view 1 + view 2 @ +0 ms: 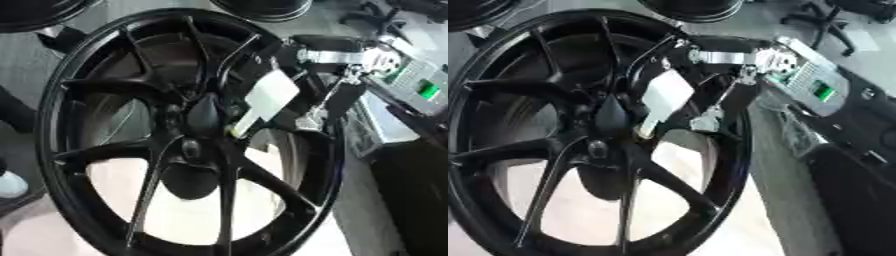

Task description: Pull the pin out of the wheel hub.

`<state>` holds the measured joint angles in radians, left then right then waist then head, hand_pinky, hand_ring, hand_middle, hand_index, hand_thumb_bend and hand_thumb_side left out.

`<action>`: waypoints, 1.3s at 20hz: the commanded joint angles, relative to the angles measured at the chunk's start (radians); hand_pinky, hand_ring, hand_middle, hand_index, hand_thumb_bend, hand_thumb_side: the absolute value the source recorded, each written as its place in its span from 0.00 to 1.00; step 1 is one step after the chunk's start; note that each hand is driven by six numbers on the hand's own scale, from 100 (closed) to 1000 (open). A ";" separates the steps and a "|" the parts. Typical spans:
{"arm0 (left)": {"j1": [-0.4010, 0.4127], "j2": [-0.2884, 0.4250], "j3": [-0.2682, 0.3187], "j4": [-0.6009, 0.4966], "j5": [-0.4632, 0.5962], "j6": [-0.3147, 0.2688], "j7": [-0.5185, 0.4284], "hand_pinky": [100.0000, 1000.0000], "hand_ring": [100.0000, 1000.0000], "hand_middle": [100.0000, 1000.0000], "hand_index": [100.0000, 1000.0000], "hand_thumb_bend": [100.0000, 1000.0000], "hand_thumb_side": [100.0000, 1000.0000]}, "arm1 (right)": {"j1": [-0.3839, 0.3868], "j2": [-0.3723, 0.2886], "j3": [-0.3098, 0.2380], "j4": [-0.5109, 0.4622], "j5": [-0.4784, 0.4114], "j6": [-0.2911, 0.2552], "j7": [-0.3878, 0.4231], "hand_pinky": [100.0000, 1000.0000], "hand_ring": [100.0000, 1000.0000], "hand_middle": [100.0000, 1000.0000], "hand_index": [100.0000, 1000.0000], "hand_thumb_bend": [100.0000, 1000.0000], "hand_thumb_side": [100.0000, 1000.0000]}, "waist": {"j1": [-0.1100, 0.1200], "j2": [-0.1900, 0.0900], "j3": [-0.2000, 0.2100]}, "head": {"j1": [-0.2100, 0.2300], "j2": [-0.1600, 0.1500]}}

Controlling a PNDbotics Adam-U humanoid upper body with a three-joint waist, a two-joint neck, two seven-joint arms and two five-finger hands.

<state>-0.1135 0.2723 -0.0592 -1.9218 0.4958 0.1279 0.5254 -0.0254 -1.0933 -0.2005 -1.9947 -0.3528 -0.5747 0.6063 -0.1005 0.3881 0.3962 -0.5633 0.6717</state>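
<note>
A large black spoked wheel fills both views, with its hub near the middle. A pale cream pin, wide at its upper end, narrows down to a tip just beside the hub's right side. My right hand comes in from the upper right on a black arm with a silver wrist. Its dark fingers curl round the wide end of the pin, over the spokes. The hub's centre is dark and I cannot make out the hole. My left hand shows in neither view.
Two more black wheels lie along the top edge. A grey part of my right arm with a green light sits right of the wheel, above a dark cabinet. An office chair stands far right.
</note>
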 commanded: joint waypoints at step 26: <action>0.049 0.038 0.016 0.008 -0.020 -0.007 0.012 0.66 0.68 0.60 0.77 0.40 1.00 | 0.198 0.026 -0.259 -0.005 -0.483 0.099 0.055 0.88 0.10 0.12 0.53 0.00 0.10 | 0.029 -0.130 -0.183 | 0.253 0.096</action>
<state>-0.0625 0.2835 -0.0539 -1.9035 0.4859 0.1258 0.5346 0.1732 -1.0544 -0.4241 -1.9927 -0.8139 -0.4771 0.6686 -0.0719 0.2687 0.1998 -0.3390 0.7587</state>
